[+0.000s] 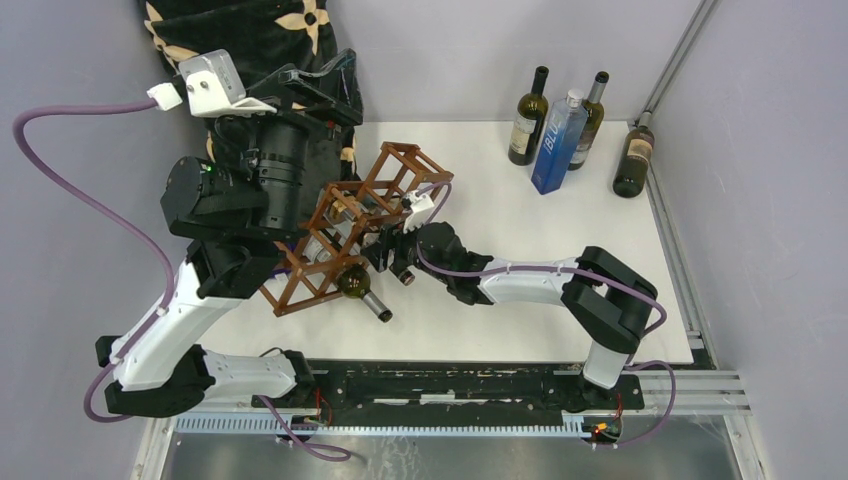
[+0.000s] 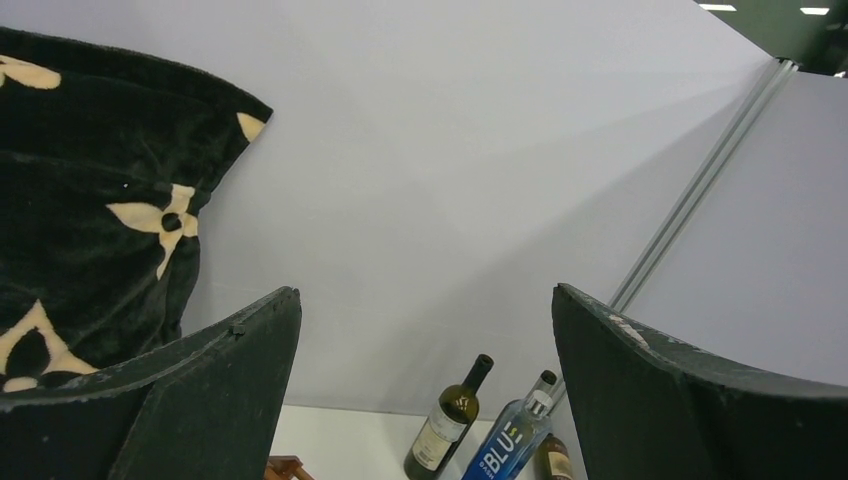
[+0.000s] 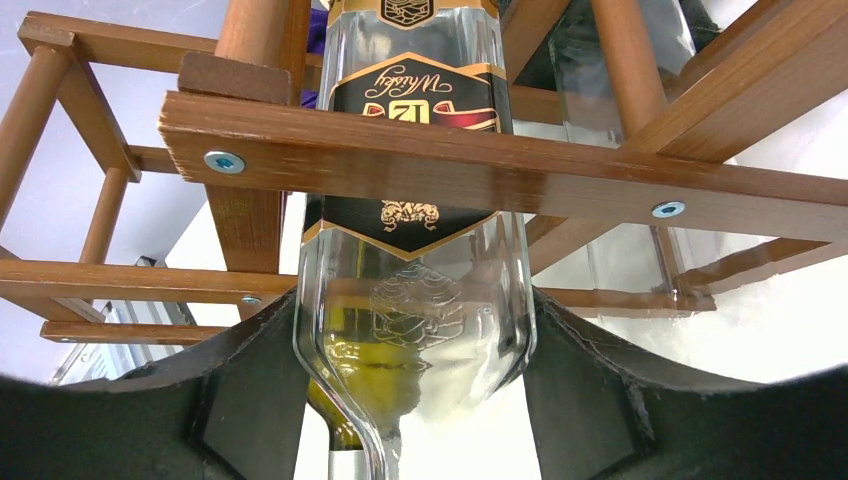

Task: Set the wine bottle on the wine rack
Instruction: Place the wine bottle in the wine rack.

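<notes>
Wine bottle of clear glass with a black and gold label [image 3: 415,300] is poking through the reddish-brown wooden wine rack made of thin bars [image 1: 388,172]. The right end effector [image 3: 415,385] is clamped on the wine bottle, with one black finger pressed on each side of its round shoulder, just under a flat bar of the rack. The neck points back at the wrist camera. The rack sits on the left half of the white bench [image 1: 520,250], turned at a slant. A dark green glass bottle [image 1: 354,282] lies in a low cell of the rack, and its neck sticks out at the near side. The left end effector [image 2: 425,295] is up in the air with its two black fingers wide apart and nothing between them. At the far right of the bench stand a dark green bottle with a pale label [image 1: 527,120], a tall blue bottle [image 1: 556,145] and a brown bottle [image 1: 592,115] behind it. One more dark bottle [image 1: 632,155] leans by the side wall. A black fluffy cloth with cream flowers [image 1: 290,25] is at the far left
</notes>
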You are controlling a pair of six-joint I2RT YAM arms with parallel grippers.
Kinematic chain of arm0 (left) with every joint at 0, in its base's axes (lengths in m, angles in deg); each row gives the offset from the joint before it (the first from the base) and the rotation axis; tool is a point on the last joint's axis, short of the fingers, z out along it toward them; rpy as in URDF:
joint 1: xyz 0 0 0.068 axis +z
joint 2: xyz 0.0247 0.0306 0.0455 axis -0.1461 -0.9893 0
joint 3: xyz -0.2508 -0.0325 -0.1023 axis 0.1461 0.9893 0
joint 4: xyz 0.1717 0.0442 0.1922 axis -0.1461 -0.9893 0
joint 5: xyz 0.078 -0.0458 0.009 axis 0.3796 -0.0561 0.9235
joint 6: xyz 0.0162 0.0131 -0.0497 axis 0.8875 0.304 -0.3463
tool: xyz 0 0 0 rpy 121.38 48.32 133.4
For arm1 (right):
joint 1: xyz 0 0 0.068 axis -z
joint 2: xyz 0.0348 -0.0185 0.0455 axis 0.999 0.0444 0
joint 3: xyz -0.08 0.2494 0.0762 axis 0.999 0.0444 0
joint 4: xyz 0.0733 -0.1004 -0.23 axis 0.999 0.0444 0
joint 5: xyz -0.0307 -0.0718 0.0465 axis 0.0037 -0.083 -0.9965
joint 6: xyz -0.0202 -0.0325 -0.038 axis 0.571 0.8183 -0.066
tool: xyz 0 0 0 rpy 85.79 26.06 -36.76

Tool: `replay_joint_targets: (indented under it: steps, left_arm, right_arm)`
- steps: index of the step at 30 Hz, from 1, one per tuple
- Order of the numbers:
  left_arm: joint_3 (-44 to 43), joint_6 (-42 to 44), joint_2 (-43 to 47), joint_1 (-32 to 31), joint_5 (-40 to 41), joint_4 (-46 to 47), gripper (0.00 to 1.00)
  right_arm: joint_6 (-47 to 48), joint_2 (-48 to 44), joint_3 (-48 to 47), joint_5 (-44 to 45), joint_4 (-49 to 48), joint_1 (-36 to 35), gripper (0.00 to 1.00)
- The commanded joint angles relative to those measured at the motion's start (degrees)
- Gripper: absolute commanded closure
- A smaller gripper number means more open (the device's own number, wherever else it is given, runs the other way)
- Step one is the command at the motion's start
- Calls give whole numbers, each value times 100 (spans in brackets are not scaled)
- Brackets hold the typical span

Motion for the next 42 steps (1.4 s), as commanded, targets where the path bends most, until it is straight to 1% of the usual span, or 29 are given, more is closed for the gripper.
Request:
replay_joint_targets:
  steps: [1,4,6,13,18,19,20,23,24,26,27,28,30,31,33,35,37,40,42]
  left_arm:
    - [-19,232,121,0,98,298,0]
    - [-19,201,145,-1,66,283,0]
    - [-19,149,155,3,32,249,0]
    - [-63,-122,168,-1,-192,65,0]
    - [-80,-231,159,3,-361,-61,0]
    - [-76,-266,159,-1,-375,-92,0]
    - [-60,-301,156,-2,-407,-135,0]
    - [231,-313,319,-2,-850,-267,0]
    - [422,-315,431,3,-1164,-280,0]
    - [847,-310,687,2,-2144,-282,0]
    - [1054,-312,835,-1,-2577,-259,0]
    - [1277,-313,958,9,-2959,-219,0]
    - [1697,-703,1153,-1,-3438,-39,0]
    - [1922,-874,1212,-1,-3650,70,0]
    - [2332,-1211,1268,2,-4047,244,0]
    - [2730,-1466,1204,7,-4456,372,0]
    - [3007,-1731,1049,-1,-4764,499,0]
    - [3494,-2221,706,-33,-5022,1083,0]
    - [3854,-2435,458,-157,-4911,1614,0]
  right_arm:
    - [123,-245,-321,158,-983,20,36]
    - [286,-392,-142,108,-984,23,21]
    - [440,-499,-28,-15,-992,17,2]
    - [800,-1019,436,-216,-891,28,2]
    - [1285,-1640,844,-710,-596,86,2]
    - [1432,-1778,948,-794,-449,118,2]
    - [1580,-1965,1011,-1059,-253,173,2]
    - [2551,-2441,967,-1645,617,404,2]
    - [2986,-2592,861,-1933,1091,548,2]
    - [3733,-2815,532,-2323,2180,824,2]
    - [3852,-2895,370,-2722,2637,1048,2]
    - [3844,-2977,300,-3398,2885,1448,2]
    - [3540,-3101,278,-4559,3186,2259,2]
    - [3517,-3176,242,-4908,3423,2638,2]
    - [3858,-3345,59,-5430,3894,3231,2]
    - [4479,-3553,-259,-5417,4588,3653,2]
    - [4841,-3673,-628,-5394,5117,4067,2]
    - [4694,-3684,-1224,-5183,5636,4643,2]
    - [4346,-3650,-1550,-5436,5777,5137,2]
